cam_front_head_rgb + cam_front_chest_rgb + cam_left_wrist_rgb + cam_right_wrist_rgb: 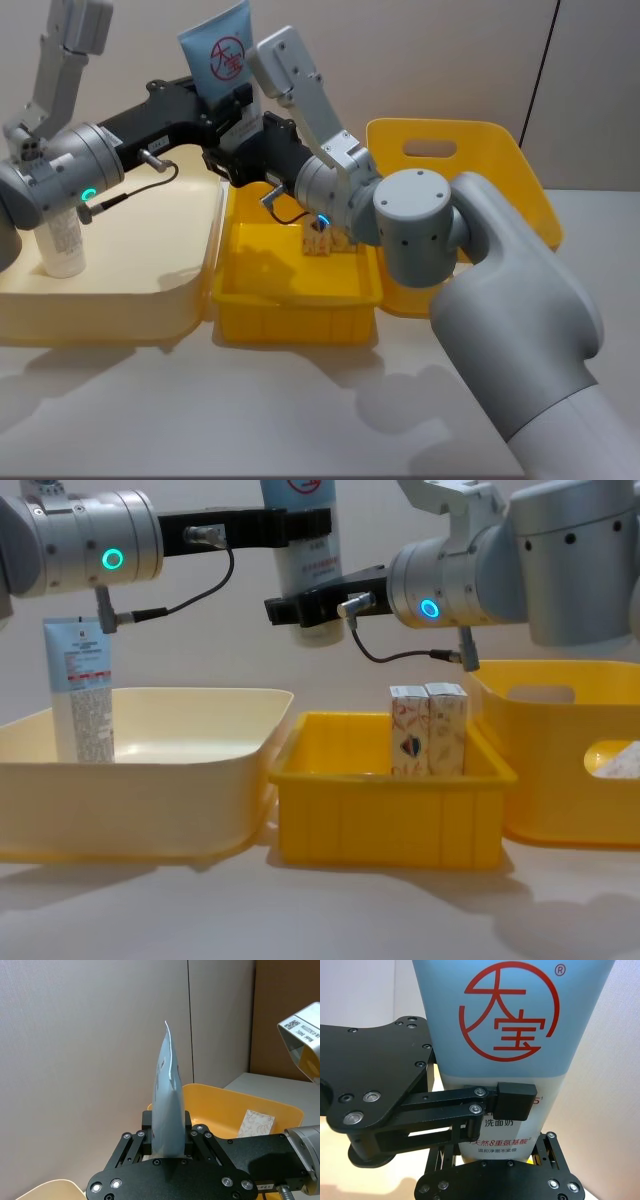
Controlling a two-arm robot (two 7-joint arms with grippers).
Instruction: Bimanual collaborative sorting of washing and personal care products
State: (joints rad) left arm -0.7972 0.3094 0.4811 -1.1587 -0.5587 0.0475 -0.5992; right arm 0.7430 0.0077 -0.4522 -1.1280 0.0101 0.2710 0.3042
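held tube [305,540] top cut off in chest view, cartons [320,240] largely hidden behind right arm

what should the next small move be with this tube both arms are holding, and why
Probably open the left end effector and back it away. Both grip the pale-blue tube in mid-air, the left end effector higher up, and a matching tube already stands in the cream bin on the left side.

Squeeze tube [512,1015]: smooth soft plastic, slight sheen; yellow bin [385,810]: glossy plastic; cartons [428,730]: prob. printed card.
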